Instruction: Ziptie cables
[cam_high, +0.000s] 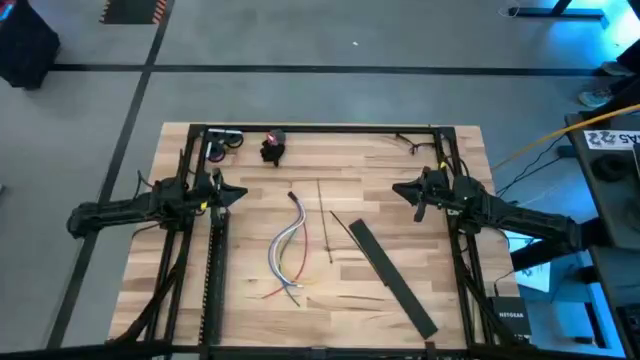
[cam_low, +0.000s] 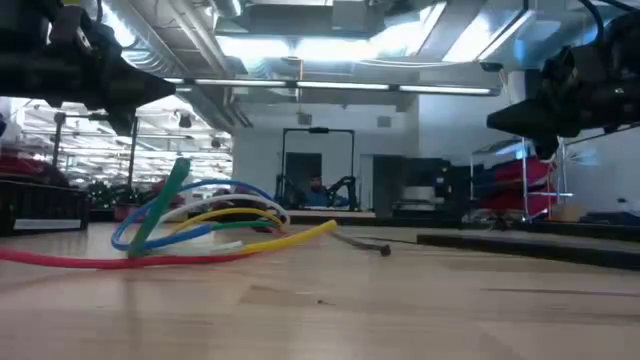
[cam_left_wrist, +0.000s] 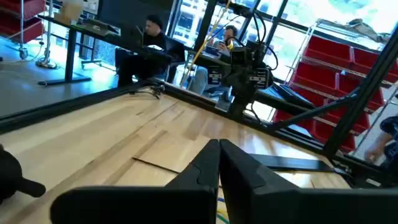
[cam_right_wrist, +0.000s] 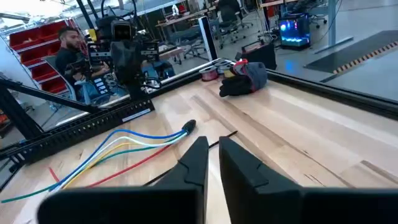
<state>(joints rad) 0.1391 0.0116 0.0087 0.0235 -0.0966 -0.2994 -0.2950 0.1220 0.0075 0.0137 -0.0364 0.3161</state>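
Observation:
The cables are a loose bunch of thin curved wires, white, grey, blue and reddish. They lie flat on the wooden table's middle, joined at a dark far end and fanning out toward the near edge. In the low view the cables arch up off the wood. My left gripper hovers shut to their left, above the table. My right gripper hovers slightly open to their right, pointing at the cables. Neither touches anything.
Thin dark zip-tie strips lie just right of the cables. A long flat black bar lies slanted at the near right. A black and red object sits at the far edge. Black frame rails border the table.

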